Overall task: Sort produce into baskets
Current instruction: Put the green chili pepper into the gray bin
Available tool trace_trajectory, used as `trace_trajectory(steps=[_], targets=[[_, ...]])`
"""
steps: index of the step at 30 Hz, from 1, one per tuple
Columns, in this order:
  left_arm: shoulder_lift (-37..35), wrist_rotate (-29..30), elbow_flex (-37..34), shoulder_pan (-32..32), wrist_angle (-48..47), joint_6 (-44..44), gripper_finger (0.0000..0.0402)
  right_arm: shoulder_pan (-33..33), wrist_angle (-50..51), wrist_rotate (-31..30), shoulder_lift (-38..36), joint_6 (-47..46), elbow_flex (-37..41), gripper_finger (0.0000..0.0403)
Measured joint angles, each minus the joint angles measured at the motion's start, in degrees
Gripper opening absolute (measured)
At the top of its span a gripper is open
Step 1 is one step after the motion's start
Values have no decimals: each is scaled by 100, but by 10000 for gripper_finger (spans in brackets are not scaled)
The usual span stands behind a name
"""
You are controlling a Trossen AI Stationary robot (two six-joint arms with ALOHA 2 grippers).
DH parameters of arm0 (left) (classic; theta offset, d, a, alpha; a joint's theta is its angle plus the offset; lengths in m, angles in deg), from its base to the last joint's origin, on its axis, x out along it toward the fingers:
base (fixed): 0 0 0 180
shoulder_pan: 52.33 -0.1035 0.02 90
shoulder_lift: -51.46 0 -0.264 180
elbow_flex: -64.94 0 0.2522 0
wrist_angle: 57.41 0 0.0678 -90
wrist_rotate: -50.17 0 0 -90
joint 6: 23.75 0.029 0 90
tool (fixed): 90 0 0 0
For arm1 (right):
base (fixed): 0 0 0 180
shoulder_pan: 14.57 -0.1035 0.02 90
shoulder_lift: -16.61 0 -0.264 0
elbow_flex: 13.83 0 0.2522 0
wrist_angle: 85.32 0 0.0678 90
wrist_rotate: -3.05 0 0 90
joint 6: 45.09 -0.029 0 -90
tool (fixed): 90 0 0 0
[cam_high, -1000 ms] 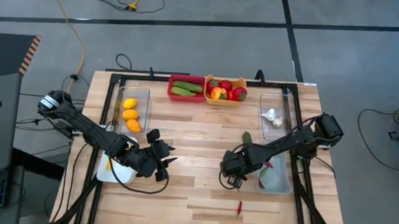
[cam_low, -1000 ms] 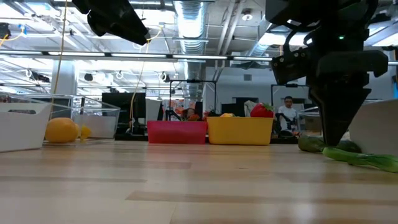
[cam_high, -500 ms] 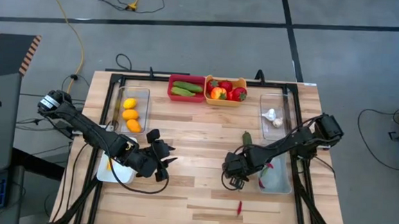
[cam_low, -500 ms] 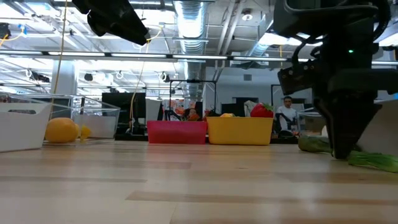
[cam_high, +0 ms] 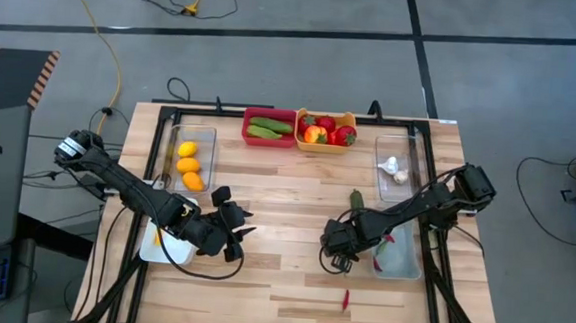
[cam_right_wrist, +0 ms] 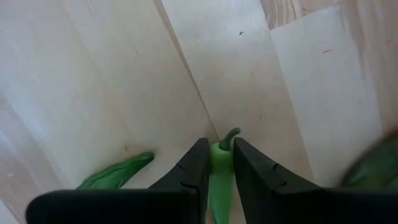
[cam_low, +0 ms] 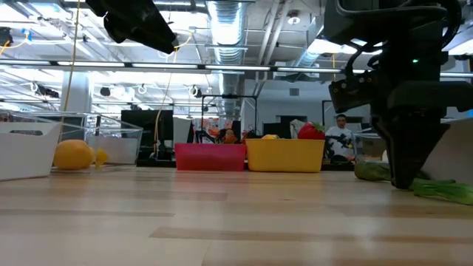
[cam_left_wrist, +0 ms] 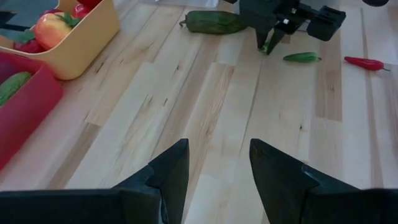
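High view: right gripper (cam_high: 336,257) low over the table (cam_high: 295,207), near the grey tray (cam_high: 403,264), lower than one second ago. Left gripper (cam_high: 232,230) waiting beside the white tray (cam_high: 166,246).

Low view: right arm nearly touching the wood, probably to reach a flat-lying piece.

Left wrist view: fingers (cam_left_wrist: 168,171) apart, holding nothing; cucumber (cam_left_wrist: 214,22) and red chili (cam_left_wrist: 367,63) lying loose.

Right wrist view: fingers (cam_right_wrist: 194,163) pinched on a green chili (cam_right_wrist: 220,169), narrower than before; another green chili (cam_right_wrist: 115,172) beside.

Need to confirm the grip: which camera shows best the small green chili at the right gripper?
The right wrist view: the green chili sits clamped between the right gripper fingers. In the left wrist view it is tiny, the low view hides it behind the gripper, and the high view hides it too.
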State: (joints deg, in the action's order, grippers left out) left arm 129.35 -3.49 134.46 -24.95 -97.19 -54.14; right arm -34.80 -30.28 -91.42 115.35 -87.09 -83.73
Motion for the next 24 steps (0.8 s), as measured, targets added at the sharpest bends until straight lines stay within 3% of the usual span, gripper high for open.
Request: trace_trajectory(steps=[10, 15, 24], targets=[[0, 2, -2, 0, 0, 2, 158, 0, 152, 294, -11, 16, -206, 87], [2, 2, -1, 1, 0, 0, 158, -27, 668, 586, -11, 198, -789, 87], [2, -9, -2, 0, 0, 1, 158, -312, 1938, 599, -20, 503, -2044, 87]])
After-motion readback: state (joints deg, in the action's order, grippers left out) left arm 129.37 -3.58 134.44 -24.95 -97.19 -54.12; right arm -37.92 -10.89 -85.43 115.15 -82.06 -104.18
